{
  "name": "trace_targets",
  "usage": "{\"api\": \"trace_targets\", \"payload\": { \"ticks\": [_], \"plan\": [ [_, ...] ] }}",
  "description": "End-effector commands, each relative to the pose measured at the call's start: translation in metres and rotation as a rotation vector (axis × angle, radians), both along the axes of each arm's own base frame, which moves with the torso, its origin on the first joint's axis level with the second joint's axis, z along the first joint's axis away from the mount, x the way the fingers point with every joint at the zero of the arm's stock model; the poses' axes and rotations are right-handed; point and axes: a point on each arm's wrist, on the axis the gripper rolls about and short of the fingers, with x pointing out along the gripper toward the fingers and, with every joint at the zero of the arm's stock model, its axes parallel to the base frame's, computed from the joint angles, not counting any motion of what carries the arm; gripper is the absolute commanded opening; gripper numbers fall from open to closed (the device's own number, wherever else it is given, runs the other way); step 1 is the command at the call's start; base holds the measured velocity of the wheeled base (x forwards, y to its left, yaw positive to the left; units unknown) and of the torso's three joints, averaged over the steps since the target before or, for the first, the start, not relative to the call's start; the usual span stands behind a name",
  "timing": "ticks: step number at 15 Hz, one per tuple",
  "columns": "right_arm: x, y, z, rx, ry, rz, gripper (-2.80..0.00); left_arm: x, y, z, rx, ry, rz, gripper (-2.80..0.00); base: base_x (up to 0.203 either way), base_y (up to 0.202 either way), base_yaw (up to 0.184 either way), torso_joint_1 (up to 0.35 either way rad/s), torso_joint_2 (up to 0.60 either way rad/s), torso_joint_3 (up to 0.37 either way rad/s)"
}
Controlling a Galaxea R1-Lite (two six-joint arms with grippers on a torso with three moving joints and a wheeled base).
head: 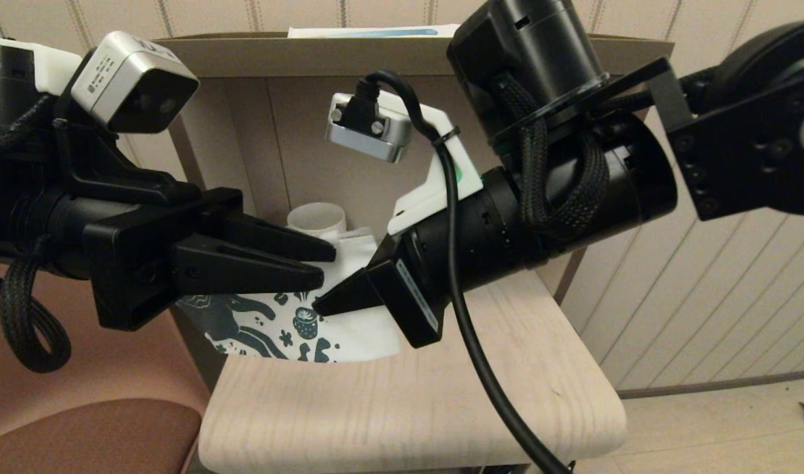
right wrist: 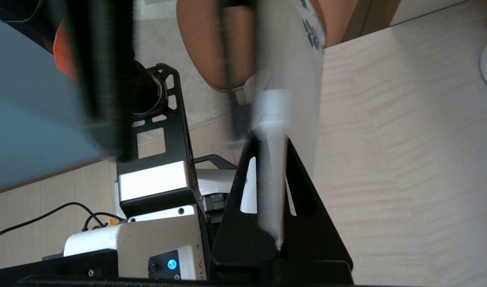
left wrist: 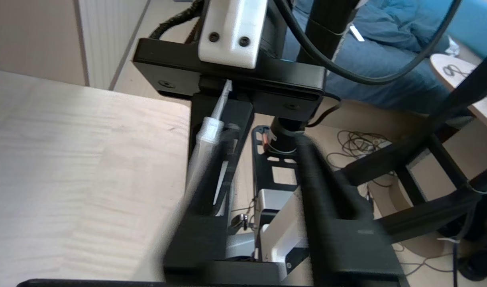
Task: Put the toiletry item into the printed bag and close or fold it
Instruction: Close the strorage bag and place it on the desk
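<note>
The printed bag [head: 270,329] hangs from my right gripper over the table's left edge, below my left gripper [head: 327,264]. That gripper is open, and the bag's white fabric [left wrist: 175,223] drapes along one finger. My right gripper [head: 318,306] points at it from the right, tip over the bag's printed front. It is shut on the bag. The white slider of the bag's zip is near my left gripper.
A cream mug [head: 316,217] stands behind the bag on the pale wooden table [head: 408,408]. A long white-and-blue box [head: 376,31] lies on the brown shelf top. A brown seat [head: 86,438] is at the lower left. The right arm's black cable [head: 468,342] hangs over the table.
</note>
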Motion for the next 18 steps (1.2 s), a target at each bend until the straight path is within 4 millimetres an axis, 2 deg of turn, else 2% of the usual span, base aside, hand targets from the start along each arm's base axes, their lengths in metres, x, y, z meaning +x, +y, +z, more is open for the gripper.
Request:
{"api": "trace_targets", "payload": {
  "ticks": [1, 5, 9, 12, 18],
  "plan": [
    [-0.001, 0.0, -0.001, -0.003, 0.004, 0.006, -2.8, 0.001, 0.0, 0.0, -0.002, -0.003, -0.003, 0.0, 0.0, 0.0, 0.0, 0.0, 0.0, 0.0],
    [-0.003, 0.0, -0.001, -0.006, 0.005, 0.01, -2.8, 0.0, 0.001, 0.004, -0.014, -0.029, 0.004, 0.0, 0.0, 0.0, 0.0, 0.0, 0.0, 0.0],
    [-0.005, 0.0, -0.003, -0.012, 0.009, 0.014, -2.8, 0.003, 0.016, 0.012, -0.03, -0.061, 0.06, 0.0, 0.0, 0.0, 0.0, 0.0, 0.0, 0.0],
    [-0.012, 0.002, -0.003, -0.016, 0.011, 0.033, -2.8, 0.004, 0.016, 0.012, -0.03, -0.065, 0.066, 0.0, 0.0, 0.0, 0.0, 0.0, 0.0, 0.0],
    [-0.01, 0.004, -0.002, -0.007, 0.007, 0.034, -2.8, 0.007, 0.013, 0.007, -0.02, -0.038, 0.055, 0.0, 0.0, 0.0, 0.0, 0.0, 0.0, 0.0]
  ]
}}
